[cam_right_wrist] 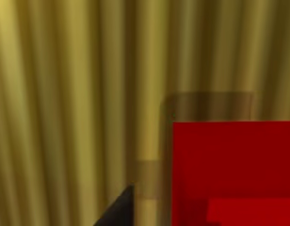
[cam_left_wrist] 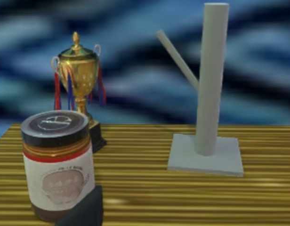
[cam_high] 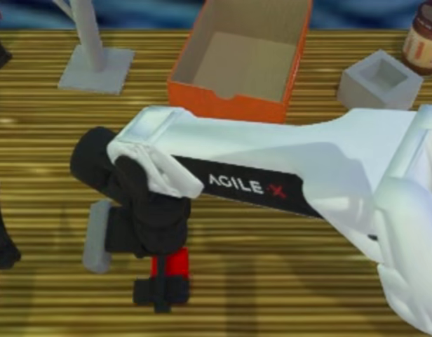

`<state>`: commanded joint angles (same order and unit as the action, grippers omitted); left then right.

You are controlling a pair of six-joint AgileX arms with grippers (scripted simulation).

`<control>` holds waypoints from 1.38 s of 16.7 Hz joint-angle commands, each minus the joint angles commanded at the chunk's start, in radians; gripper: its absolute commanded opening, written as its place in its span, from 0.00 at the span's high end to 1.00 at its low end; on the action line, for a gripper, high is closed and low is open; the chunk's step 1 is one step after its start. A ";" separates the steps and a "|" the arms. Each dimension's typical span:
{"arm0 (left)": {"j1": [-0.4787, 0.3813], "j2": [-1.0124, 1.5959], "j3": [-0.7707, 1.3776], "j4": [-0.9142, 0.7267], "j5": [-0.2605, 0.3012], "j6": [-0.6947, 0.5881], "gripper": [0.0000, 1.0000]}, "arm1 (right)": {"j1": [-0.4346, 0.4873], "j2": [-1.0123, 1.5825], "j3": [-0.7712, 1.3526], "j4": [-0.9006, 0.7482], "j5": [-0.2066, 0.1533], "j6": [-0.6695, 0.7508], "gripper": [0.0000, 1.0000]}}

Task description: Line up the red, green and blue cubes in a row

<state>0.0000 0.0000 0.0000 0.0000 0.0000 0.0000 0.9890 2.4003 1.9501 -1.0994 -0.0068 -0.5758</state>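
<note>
My right gripper is down at the small bright red cube near the table's front. I cannot tell if it grips. No green or blue cubes show, so the row looks barely begun

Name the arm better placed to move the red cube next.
Right. Its gripper sits directly over the red cube near the table's front edge, while the left arm is parked at the far left edge, away from the cube.

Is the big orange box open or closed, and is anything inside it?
Open and empty: the top view looks straight into the orange box, showing only its bare cardboard floor.
</note>
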 joint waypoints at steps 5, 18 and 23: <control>0.000 0.000 0.000 0.000 0.000 0.000 0.00 | 0.000 0.000 0.000 0.000 0.000 0.000 0.00; 0.000 0.000 0.000 0.000 0.000 0.000 0.00 | 0.004 -0.038 0.212 -0.250 -0.001 -0.004 0.00; 0.000 0.000 0.000 0.000 0.000 0.000 0.00 | -0.014 -0.041 0.201 -0.243 0.000 0.010 0.00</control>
<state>0.0000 0.0000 0.0000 0.0000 0.0000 0.0000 0.9752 2.3597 2.1509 -1.3422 -0.0069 -0.5655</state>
